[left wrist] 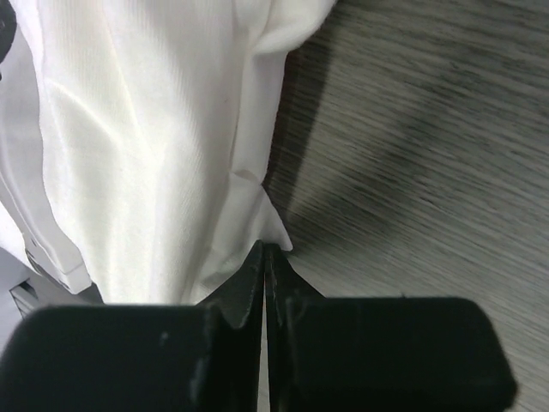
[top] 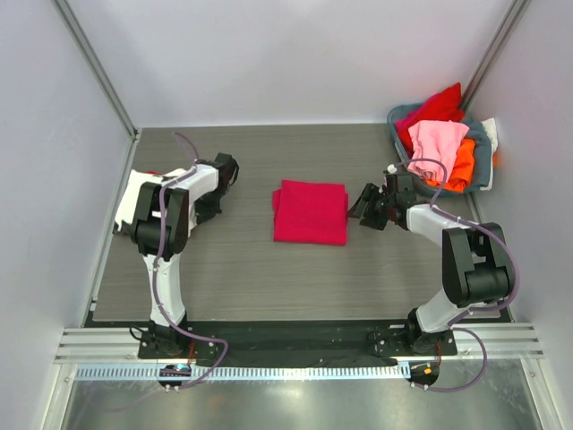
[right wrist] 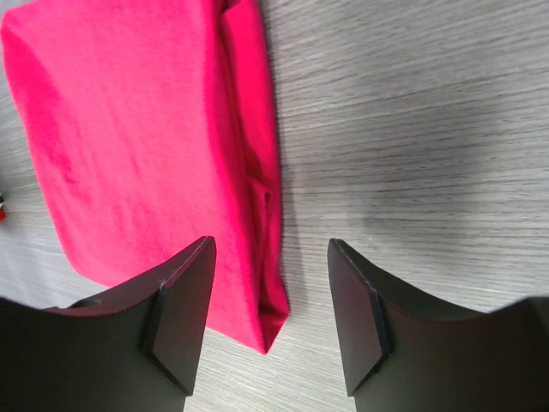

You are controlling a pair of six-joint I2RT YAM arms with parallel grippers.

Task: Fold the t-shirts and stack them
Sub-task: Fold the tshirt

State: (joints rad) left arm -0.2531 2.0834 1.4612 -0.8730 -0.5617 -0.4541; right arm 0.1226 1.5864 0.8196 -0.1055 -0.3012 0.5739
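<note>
While left pincer pinches white t-shirt, right pincer gapes.

Left hand pinched fully closed, right hand held low, angled inward, spread apart

From above, the left arm hides most of the white t-shirt. The left wrist view crops it at top and left, and whether the closed left gripper pinches its corner is unclear. The right wrist view crops the crimson t-shirt likewise.
</note>
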